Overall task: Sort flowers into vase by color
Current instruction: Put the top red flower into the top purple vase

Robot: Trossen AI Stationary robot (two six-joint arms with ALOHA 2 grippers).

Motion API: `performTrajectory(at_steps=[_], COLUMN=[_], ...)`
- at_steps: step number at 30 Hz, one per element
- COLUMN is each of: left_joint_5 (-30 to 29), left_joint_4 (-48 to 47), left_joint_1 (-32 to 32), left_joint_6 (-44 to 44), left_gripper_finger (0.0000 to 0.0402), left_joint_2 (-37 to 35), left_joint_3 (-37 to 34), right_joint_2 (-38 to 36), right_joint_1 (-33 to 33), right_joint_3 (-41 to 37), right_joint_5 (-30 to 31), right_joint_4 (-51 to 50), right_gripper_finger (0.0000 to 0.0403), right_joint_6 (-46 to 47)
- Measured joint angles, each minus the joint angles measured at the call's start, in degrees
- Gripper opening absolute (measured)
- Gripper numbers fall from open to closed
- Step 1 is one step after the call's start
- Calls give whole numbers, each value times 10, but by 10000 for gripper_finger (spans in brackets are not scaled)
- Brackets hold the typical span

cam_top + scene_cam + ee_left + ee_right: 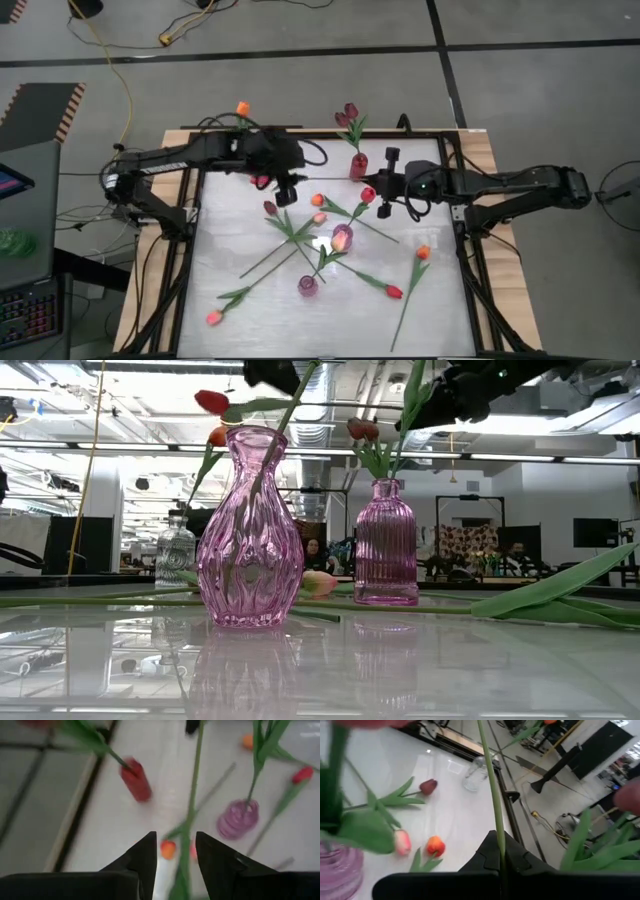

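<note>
A: While the left gripper (287, 190) hangs over the far-left part of the worktop (240, 240), how do its fingers (145, 855) stand?

B: Apart. In its wrist view a green stem (192, 795) runs up through the gap between them, and neither finger is seen pressing on it.

A: And the right gripper (384, 192)?

B: Clamped together on a thin green stem (492, 795), which rises straight out of the pinch in its wrist view. From above it sits near the far edge, right of centre, with a red tulip head (368, 194) just beside it.

A: Where are the flowers?

B: Most lie loose across the middle of the worktop: an orange tulip (317, 200), a dark maroon one (269, 207), a pale pink one (320, 217), an orange one (423, 252) toward the right edge, a red one (394, 292) nearer the front, and one (214, 317) close to the front-left corner. Two dark tulips (348, 113) stand in a red vase (358, 165) at the far edge.

A: Other vases?

B: A rounded pink vase (250, 530) stands upright in the low view with a stem inside it and red and orange heads above its rim. A clear glass vase (175, 555) stands behind it to the left. From above, another pink vase (308, 285) stands near the front centre.
</note>
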Motion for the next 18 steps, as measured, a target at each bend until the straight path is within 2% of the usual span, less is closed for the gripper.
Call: performTrajectory(at_steps=[4,12,16,18], left_joint_5=[-16,-19,-22,-49], left_joint_4=[-6,-13,-22,-24], left_joint_1=[0,-5,-28,-49], left_joint_6=[16,-10,-35,-52], left_gripper_finger=[119,119,119,119], left_joint_2=[-26,-116,-145,-156], left_joint_3=[27,24,24,15], right_joint_2=[0,0,0,0], right_joint_1=[-2,-6,-6,-6], right_joint_3=[9,10,10,10], right_joint_5=[20,30,31,31], right_joint_4=[0,1,1,1], right_gripper_finger=[18,18,18,18], right_joint_6=[0,1,6,15])
